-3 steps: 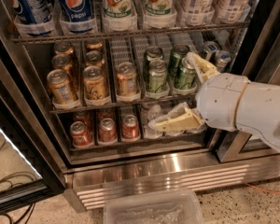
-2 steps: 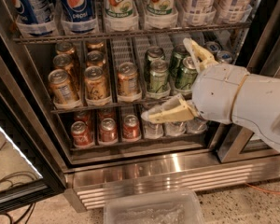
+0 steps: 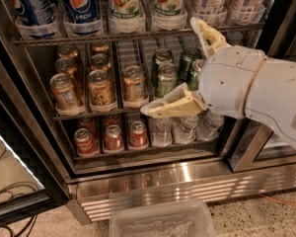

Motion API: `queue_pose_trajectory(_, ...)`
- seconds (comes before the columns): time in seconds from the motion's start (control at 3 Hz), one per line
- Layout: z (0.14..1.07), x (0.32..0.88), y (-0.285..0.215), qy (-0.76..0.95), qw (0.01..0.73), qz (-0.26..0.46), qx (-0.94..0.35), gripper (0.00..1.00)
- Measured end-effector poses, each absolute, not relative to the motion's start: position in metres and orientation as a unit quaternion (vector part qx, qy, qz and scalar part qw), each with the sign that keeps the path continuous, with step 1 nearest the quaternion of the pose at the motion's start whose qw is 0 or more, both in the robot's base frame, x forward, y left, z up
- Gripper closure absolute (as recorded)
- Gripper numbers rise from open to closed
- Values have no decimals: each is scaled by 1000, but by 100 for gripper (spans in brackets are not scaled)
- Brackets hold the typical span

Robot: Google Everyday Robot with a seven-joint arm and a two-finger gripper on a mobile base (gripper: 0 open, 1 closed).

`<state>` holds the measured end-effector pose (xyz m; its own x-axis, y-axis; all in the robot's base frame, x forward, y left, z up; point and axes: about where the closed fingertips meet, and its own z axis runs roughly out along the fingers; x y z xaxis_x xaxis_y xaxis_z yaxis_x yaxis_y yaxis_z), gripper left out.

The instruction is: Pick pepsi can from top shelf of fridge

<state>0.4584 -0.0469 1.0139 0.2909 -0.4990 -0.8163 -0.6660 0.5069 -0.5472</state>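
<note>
**Open claw in front of the middle rack, Pepsi can above on the top shelf**

The cream two-finger claw (image 3: 168, 66) on the white rounded arm (image 3: 256, 90) hangs released, its fingers spread wide. One finger points up to the front rail of the dark wire top shelf (image 3: 138, 36). The other reaches left, level with the middle rack's front edge.

Behind the claw stand four green cans (image 3: 166, 78), partly hidden by it. To their left are seven orange-gold cans (image 3: 99, 87) in three rows.

Up and to the left, well apart from the claw, the blue aluminium pepsi can (image 3: 81, 6) with its round logo stands upright on the top shelf. A second blue can (image 3: 32, 4) stands just left of it and two white-and-green cans (image 3: 123, 4) to its right.

On the lowest rack three red cans (image 3: 113, 137) stand in front. The big black-framed fridge (image 3: 187, 179) ends in a ribbed steel base, and one clear plastic bin (image 3: 160, 223) sits on the floor before it.
</note>
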Motion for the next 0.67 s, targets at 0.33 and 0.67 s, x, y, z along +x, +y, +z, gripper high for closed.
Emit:
queue_pose_trajectory(0.33,1026,450,-36,587,654,87,-469,0)
queue_pose_trajectory(0.67,1054,435,-10,577,682,126,-431,0)
